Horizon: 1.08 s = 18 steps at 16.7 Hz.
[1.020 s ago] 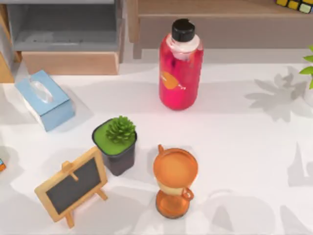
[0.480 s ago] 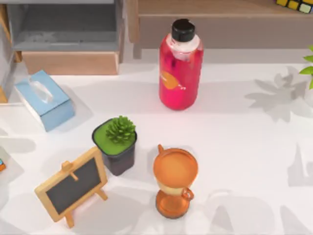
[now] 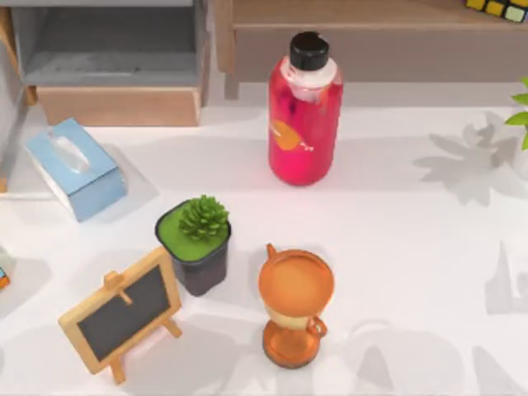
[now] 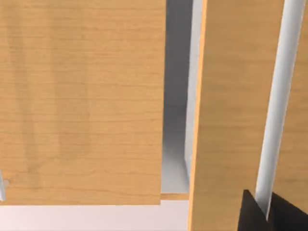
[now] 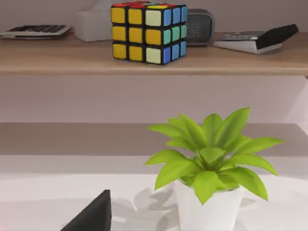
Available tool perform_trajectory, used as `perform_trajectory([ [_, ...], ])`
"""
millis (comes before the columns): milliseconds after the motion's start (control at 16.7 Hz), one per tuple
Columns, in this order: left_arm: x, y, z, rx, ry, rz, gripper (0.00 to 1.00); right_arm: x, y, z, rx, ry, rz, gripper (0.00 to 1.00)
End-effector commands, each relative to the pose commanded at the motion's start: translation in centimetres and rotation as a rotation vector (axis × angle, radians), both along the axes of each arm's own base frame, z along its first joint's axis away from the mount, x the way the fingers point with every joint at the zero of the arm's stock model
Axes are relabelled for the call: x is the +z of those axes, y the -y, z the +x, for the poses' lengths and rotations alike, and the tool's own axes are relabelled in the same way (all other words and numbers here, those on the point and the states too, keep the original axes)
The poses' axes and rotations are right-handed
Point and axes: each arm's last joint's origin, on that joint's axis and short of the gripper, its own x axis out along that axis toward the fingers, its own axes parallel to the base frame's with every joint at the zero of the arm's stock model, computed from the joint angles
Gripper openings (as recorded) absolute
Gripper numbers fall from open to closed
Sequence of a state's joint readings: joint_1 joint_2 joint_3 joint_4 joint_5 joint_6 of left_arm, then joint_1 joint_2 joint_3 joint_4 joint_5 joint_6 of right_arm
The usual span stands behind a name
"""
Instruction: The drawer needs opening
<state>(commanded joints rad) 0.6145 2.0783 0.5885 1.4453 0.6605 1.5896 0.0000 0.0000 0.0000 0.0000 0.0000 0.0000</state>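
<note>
One wooden-fronted drawer with a grey inside [image 3: 115, 62] sits pulled out at the upper left of the top view, its pale wood front panel facing down the frame toward the white tabletop [image 3: 396, 223]. The left wrist view gives a close look at light wood panels [image 4: 82, 101] with a grey gap between them, and a dark piece of the left end effector [image 4: 272, 214] at the lower right of that frame; whether its fingers are apart or together I cannot tell. Just below the drawer in the top view lies a light blue tissue box [image 3: 76, 168]. Further down stand a green succulent in a dark square pot [image 3: 196, 241], a small wood-framed chalkboard on an easel [image 3: 122, 312] and an orange two-handled trophy cup. A red bottle with a black cap [image 3: 304, 109] stands at upper centre. The right wrist view adds a multicoloured puzzle cube [image 5: 148, 32] on a wooden shelf [image 5: 57, 57], and a leafy green plant in a white pot [image 5: 211, 168].
</note>
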Motion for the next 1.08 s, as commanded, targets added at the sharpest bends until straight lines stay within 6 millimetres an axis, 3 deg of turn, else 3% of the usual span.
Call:
perform_trajectory([
  [180, 0.0, 0.1, -2.7, 0.0, 0.001, 0.001, 0.0, 0.0, 0.0, 0.0, 0.0, 0.0, 0.0, 1.0],
  [420, 0.1, 0.1, -3.1, 0.0, 0.003, 0.004, 0.0, 0.0, 0.0, 0.0, 0.0, 0.0, 0.0, 1.0],
  [1080, 0.1, 0.1, -3.1, 0.0, 0.003, 0.004, 0.83, 0.0, 0.0, 0.0, 0.0, 0.0, 0.0, 1.0],
])
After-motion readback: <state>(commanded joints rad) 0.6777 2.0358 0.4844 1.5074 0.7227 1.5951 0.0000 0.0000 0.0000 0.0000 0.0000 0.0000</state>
